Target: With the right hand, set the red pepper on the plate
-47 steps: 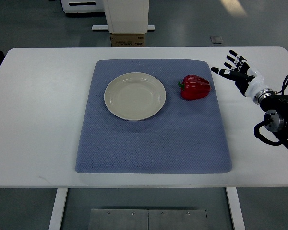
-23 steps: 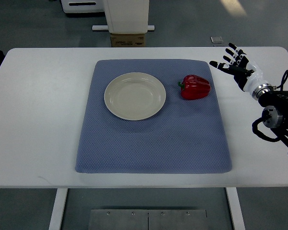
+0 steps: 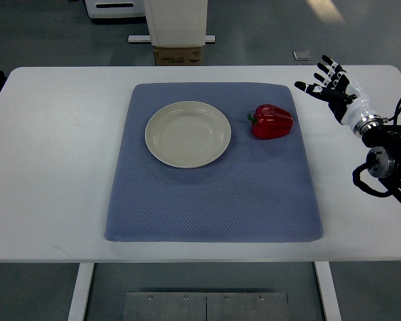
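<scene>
A red pepper (image 3: 273, 121) lies on the blue mat (image 3: 214, 194), just right of a cream plate (image 3: 188, 134) that stands on the mat's upper middle. The plate holds nothing. My right hand (image 3: 324, 83) is above the white table at the upper right, to the right of and a little beyond the pepper, apart from it. Its fingers are spread and hold nothing. The left arm does not show.
The white table (image 3: 53, 167) carries the mat. The right arm's wrist and cables (image 3: 384, 164) sit near the table's right edge. Beyond the far edge are a white stand (image 3: 177, 23) and a cardboard box (image 3: 178, 55) on the floor.
My right hand has risen away from the near side toward the table's far right corner and shifted slightly right. The pepper and plate have not moved.
</scene>
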You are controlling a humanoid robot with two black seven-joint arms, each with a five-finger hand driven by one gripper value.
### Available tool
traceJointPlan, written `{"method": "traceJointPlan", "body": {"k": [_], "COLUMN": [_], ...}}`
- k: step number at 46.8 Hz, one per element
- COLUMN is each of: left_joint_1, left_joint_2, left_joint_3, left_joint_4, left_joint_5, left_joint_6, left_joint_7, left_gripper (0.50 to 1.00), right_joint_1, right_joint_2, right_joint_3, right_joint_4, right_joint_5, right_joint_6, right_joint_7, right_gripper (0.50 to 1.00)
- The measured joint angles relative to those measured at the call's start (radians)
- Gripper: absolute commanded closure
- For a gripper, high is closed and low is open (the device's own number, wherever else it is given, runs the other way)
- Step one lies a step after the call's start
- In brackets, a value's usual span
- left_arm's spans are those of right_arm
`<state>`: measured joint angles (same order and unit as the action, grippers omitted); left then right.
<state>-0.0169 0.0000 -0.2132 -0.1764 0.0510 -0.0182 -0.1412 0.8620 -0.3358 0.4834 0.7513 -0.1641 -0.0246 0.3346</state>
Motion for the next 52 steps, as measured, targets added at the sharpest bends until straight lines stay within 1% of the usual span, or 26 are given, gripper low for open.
{"method": "traceJointPlan", "body": {"k": [12,23,29,43,49,52], "left_joint_1": [0.000,0.000,0.000,0.000,0.000,0.000], "left_joint_2": [0.000,0.000,0.000,0.000,0.000,0.000], "left_joint_3": [0.000,0.000,0.000,0.000,0.000,0.000], "left_joint_4": [0.000,0.000,0.000,0.000,0.000,0.000], "left_joint_5": [0.000,0.000,0.000,0.000,0.000,0.000], "left_joint_6": [0.000,0.000,0.000,0.000,0.000,0.000], "left_joint_7": [0.000,0.000,0.000,0.000,0.000,0.000], "left_gripper": [0.500,0.500,0.500,0.500,0.500,0.500], "right_joint_1": [-0.005,-0.004,0.000,0.036,0.092,0.119], "right_joint_2": [-0.015,-0.028,-0.032,-0.031,-0.029,-0.029], "right_joint_3": [-0.005,-0.006,-0.006,-0.037,-0.159,-0.225], "right_joint_4": [0.002,0.007,0.012,0.028,0.028,0.028], "right_joint_5": [-0.002,-0.022,-0.129,-0.370,-0.432,-0.441], "right_joint_6": [0.003,0.020,0.048,0.052,0.047,0.041], "right_joint_7": [0.000,0.004,0.004,0.004,0.060,0.075], "right_gripper": [0.500,0.500,0.500,0.500,0.500,0.500]}}
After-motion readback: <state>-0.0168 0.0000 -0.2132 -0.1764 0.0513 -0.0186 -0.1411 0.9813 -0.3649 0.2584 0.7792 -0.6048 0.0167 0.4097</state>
